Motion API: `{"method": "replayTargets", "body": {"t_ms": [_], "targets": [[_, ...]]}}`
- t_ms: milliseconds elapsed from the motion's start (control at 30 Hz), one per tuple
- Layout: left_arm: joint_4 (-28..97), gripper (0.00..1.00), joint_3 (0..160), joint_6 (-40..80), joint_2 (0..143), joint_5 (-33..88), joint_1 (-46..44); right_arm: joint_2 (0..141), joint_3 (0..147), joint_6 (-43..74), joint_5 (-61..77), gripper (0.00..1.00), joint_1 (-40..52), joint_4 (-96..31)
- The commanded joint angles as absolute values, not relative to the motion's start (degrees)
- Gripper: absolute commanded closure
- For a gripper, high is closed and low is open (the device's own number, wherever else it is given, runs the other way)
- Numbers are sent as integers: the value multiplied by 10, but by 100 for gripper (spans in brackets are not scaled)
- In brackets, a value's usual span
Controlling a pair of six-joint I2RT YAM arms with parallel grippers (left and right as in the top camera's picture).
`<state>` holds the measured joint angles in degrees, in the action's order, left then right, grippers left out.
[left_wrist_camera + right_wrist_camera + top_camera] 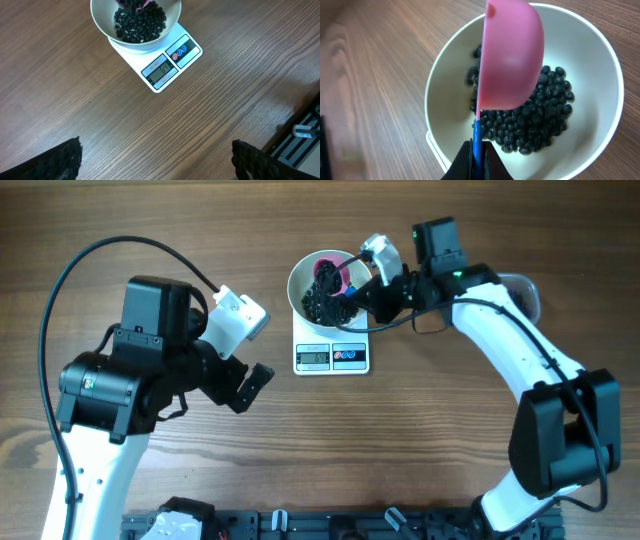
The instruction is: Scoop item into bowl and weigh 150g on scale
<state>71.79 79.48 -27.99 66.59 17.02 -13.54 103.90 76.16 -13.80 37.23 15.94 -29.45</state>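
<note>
The white bowl (300,275) (102,22) (600,65) stands on the white scale (332,356) (165,67) at the table's upper middle. A heap of black bead-like pieces (322,302) (140,22) (540,125) lies in it. My right gripper (362,288) (477,152) is shut on the blue handle of a pink scoop (330,275) (512,60), which is turned on its side over the bowl. My left gripper (245,350) (155,160) hovers open over bare wood left of the scale, nothing between its fingers.
The scale's display (160,70) is lit, with three round buttons (179,52) beside it. A clear tub (520,290) shows partly behind the right arm. A black rail (330,525) runs along the table's front edge.
</note>
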Motion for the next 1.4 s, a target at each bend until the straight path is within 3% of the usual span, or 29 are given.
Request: {"method": "replayTargets", "body": {"t_ms": [0, 567, 1000, 1367], "targets": [[716, 0, 805, -277, 669, 171, -136, 1013, 766, -158, 306, 96, 170, -289], [716, 0, 805, -277, 669, 171, -136, 982, 766, -216, 154, 96, 220, -305], [716, 0, 805, -277, 669, 171, -136, 982, 766, -241, 141, 96, 223, -313], [716, 0, 805, -277, 669, 171, -136, 983, 766, -258, 20, 96, 256, -279]]}}
